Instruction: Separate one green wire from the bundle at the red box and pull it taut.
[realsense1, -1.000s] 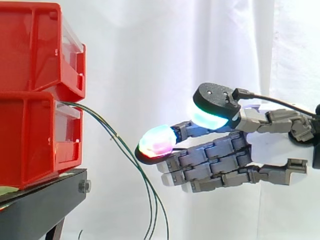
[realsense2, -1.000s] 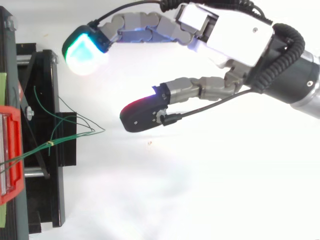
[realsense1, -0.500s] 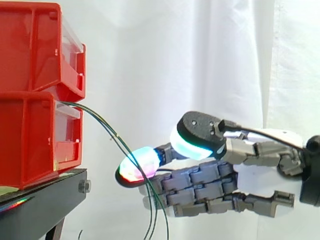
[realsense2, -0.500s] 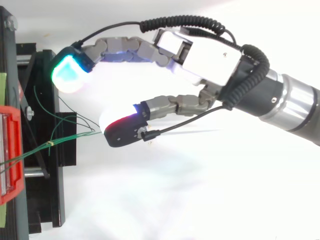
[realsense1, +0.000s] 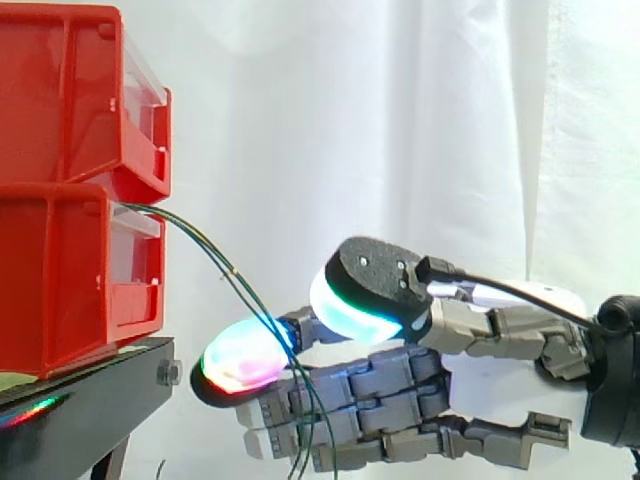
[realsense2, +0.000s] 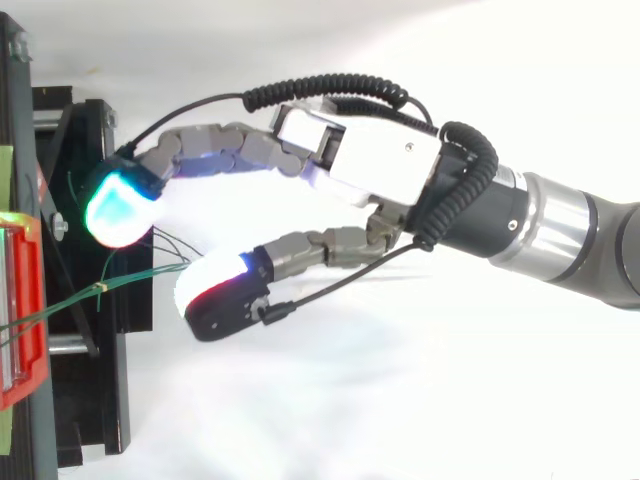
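A bundle of thin green wires (realsense1: 245, 285) leaves the lower red bin (realsense1: 60, 280) and droops down in front of the black stand. From above, the wire ends (realsense2: 130, 278) fan out to the right of the bin. My hand (realsense2: 380, 165) reaches in from the right with its fingers spread apart. One green-glowing fingertip (realsense2: 115, 208) hangs over the stand, and a red-white one (realsense2: 215, 290) sits just right of the wire ends. In the side view the wires cross in front of the hand (realsense1: 510, 335). Nothing is pinched.
A second red bin (realsense1: 60, 90) is stacked on the lower one. Both rest on the black stand (realsense1: 90, 400), whose frame and rails (realsense2: 90, 380) lie under the wires. A white curtain hangs behind.
The hand has moved left and lower, toward the bins. Its fingertips have gone closer to the wires, standing on either side of the wire ends.
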